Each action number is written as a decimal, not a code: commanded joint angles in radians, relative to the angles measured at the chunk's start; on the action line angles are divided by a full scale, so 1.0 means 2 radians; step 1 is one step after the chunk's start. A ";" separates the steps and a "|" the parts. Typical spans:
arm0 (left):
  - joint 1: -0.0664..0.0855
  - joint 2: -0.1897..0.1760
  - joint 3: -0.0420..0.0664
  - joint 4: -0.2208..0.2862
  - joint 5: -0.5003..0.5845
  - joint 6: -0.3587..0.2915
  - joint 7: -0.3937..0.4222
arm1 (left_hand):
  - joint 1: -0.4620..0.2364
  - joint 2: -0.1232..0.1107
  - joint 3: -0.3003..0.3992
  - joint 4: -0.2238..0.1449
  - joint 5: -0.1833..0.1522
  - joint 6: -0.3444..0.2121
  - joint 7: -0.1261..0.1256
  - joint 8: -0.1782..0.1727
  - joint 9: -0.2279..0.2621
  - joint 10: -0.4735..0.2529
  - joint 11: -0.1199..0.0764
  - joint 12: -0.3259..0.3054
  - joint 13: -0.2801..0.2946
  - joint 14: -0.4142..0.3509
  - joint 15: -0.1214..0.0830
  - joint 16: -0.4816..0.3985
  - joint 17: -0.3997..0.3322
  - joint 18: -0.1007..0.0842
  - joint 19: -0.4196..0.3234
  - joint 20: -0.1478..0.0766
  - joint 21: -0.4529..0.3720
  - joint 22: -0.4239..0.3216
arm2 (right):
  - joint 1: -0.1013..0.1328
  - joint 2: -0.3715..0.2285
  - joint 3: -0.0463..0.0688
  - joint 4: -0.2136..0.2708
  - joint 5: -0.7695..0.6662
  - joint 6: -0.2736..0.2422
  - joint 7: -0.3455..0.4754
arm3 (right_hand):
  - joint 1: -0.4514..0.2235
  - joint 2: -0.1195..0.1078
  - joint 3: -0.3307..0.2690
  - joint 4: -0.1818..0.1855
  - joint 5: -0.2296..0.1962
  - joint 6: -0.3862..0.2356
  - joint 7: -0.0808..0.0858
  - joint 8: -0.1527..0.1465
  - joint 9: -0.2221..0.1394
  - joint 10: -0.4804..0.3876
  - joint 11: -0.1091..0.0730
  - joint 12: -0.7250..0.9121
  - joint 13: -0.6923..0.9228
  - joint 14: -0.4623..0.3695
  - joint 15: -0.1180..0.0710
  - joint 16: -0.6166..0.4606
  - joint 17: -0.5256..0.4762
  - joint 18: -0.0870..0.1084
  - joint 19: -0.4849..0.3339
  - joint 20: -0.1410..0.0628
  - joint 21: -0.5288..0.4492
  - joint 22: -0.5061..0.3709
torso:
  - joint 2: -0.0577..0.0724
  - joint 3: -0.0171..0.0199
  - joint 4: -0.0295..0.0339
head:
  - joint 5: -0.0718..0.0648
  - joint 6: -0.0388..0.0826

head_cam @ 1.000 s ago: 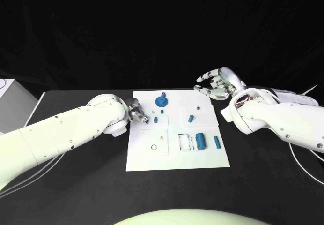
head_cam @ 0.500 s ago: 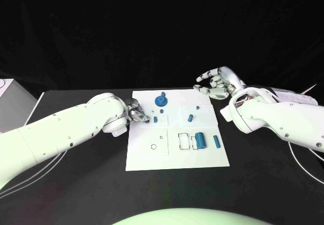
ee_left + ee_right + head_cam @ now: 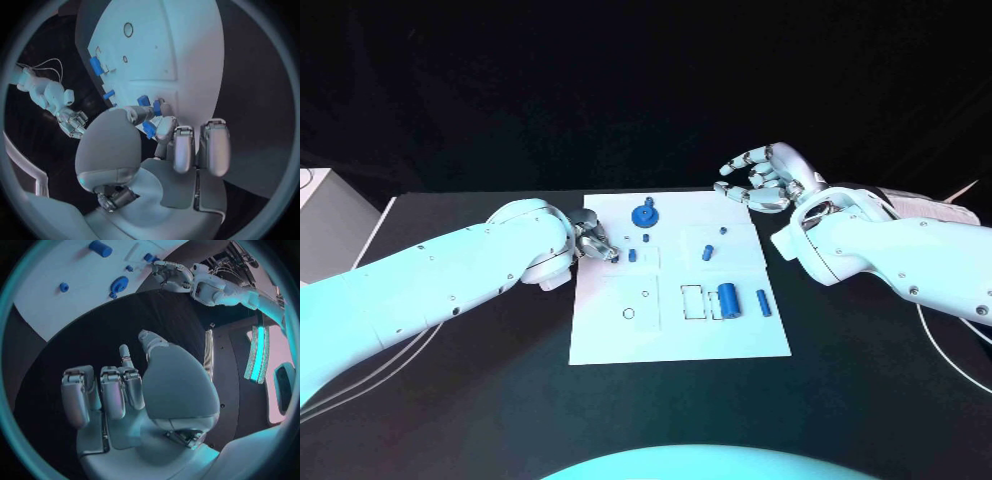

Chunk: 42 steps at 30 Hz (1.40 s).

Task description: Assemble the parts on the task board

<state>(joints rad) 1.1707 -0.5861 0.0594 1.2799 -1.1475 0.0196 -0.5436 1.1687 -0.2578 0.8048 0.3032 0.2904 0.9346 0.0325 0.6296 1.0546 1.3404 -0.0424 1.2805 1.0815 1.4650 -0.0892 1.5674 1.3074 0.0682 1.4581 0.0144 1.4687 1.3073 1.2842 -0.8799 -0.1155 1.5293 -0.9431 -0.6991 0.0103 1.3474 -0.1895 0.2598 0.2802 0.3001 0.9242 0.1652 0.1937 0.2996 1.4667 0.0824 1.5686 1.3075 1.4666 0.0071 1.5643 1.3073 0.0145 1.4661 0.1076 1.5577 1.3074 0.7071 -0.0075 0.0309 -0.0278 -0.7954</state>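
The task board (image 3: 678, 340) lies mid-table (image 3: 473, 400) (parts (image 3: 727, 297) on it), left hand (image 3: 596, 243) at its left edge.

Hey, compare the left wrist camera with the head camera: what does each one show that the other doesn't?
Left wrist view alone: the left hand's palm side, its fingertips closed around a small blue part just above the task board.

Head view alone: the board's whole outline on the black table, plus the round blue part near its far edge.

Both: the board, the right hand raised beyond its far right corner, holding nothing, and the blue cylinder.
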 commanded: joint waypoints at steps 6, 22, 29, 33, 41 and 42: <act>0.000 0.001 0.000 0.003 -0.055 0.003 0.012 | 0.003 0.002 0.085 -0.089 -0.002 -0.001 0.002 0.001 0.001 0.000 0.003 -0.003 -0.001 0.053 0.000 0.002 0.132 -0.009 -0.001 0.000 0.000 0.023 | 0.000 0.000 0.000 0.000 -0.005 0.003 0.004 | -0.006 0.001 0.002 0.001 0.003 -0.004 0.000 0.003 0.000 0.052 0.000 0.001 0.132 0.050 0.000 -0.001 0.122 -0.005 0.048 0.000 -0.003 0.126 | 0.000 -0.0002 0.0001 | 0.000 0.000; 0.000 0.002 0.000 0.005 -0.055 0.033 0.009 | 0.004 0.000 0.085 -0.090 -0.002 0.000 0.002 0.001 0.001 0.001 0.003 -0.003 0.000 0.053 0.000 0.002 0.132 -0.009 0.000 0.000 0.001 0.025 | 0.000 0.000 0.000 0.001 -0.005 0.003 0.004 | -0.007 0.002 0.002 0.002 0.004 -0.004 0.000 0.003 0.000 0.052 0.000 0.001 0.132 0.050 0.000 -0.001 0.122 -0.005 0.048 0.000 -0.003 0.126 | 0.000 -0.0001 0.0002 | 0.001 -0.003; 0.000 0.002 0.000 0.006 -0.054 0.034 0.008 | 0.004 0.000 0.085 -0.090 -0.002 0.000 0.002 0.001 0.001 0.001 0.003 -0.003 0.000 0.053 0.000 0.002 0.132 -0.009 0.000 0.000 0.001 0.025 | 0.000 0.000 0.000 0.001 -0.005 0.003 0.004 | -0.008 0.002 0.002 0.002 0.005 -0.004 0.000 0.003 0.000 0.052 0.000 0.001 0.132 0.050 0.000 -0.001 0.121 -0.005 0.048 0.000 -0.003 0.125 | 0.000 -0.0002 0.0002 | 0.001 -0.004; 0.000 0.002 0.000 0.006 -0.054 0.033 0.007 | 0.004 0.000 0.085 -0.090 -0.002 0.000 0.002 0.001 0.001 0.001 0.003 -0.003 0.000 0.053 0.000 0.002 0.132 -0.009 0.000 0.000 0.001 0.025 | 0.000 0.000 0.000 0.001 -0.005 0.003 0.004 | -0.008 0.002 0.002 0.002 0.005 -0.004 0.000 0.003 0.000 0.052 0.000 0.001 0.132 0.050 0.000 -0.001 0.121 -0.005 0.048 0.000 -0.003 0.125 | 0.000 0.0000 -0.0001 | 0.001 -0.004; 0.000 0.002 0.000 0.005 -0.058 0.033 0.007 | 0.005 0.000 0.086 -0.090 -0.003 0.000 0.002 0.001 0.001 0.001 0.003 -0.003 0.000 0.053 0.000 0.002 0.132 -0.009 0.000 0.000 0.001 0.024 | 0.000 -0.001 0.000 0.001 -0.005 0.003 0.004 | -0.008 0.002 0.002 0.002 0.005 -0.004 0.000 0.003 0.000 0.052 0.000 0.001 0.132 0.050 0.000 -0.001 0.121 -0.005 0.048 0.000 -0.003 0.125 | 0.001 0.0000 -0.0002 | 0.001 -0.004; 0.000 0.002 0.000 0.005 -0.058 0.033 0.008 | 0.005 0.000 0.086 -0.090 -0.003 0.000 0.002 0.001 0.001 0.001 0.003 -0.003 0.000 0.053 0.000 0.002 0.132 -0.009 0.000 0.000 0.001 0.024 | 0.000 -0.001 0.000 0.001 -0.005 0.003 0.004 | -0.008 0.002 0.002 0.002 0.005 -0.004 0.000 0.003 0.000 0.052 0.000 0.001 0.132 0.050 0.000 -0.001 0.121 -0.005 0.048 0.000 -0.003 0.125 | 0.000 0.0001 -0.0001 | 0.001 -0.004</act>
<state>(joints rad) 1.1720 -0.5849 0.0604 1.2894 -1.2558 0.0631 -0.5328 1.1697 -0.2567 0.8020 0.3003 0.2825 0.9362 0.0380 0.6289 1.0550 1.3400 -0.0420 1.2806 1.0804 1.4650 -0.0892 1.5674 1.3074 0.0682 1.4581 0.0144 1.4687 1.3073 1.2839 -0.8807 -0.1155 1.5303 -0.9434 -0.6988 0.0103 1.3434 -0.1857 0.2625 0.2829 0.3065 0.9242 0.1652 0.1970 0.2996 1.4667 0.0824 1.5686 1.3081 1.4666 0.0071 1.5643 1.3080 0.0144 1.4661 0.1076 1.5577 1.3079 0.7078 -0.0077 0.0307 -0.0251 -0.8029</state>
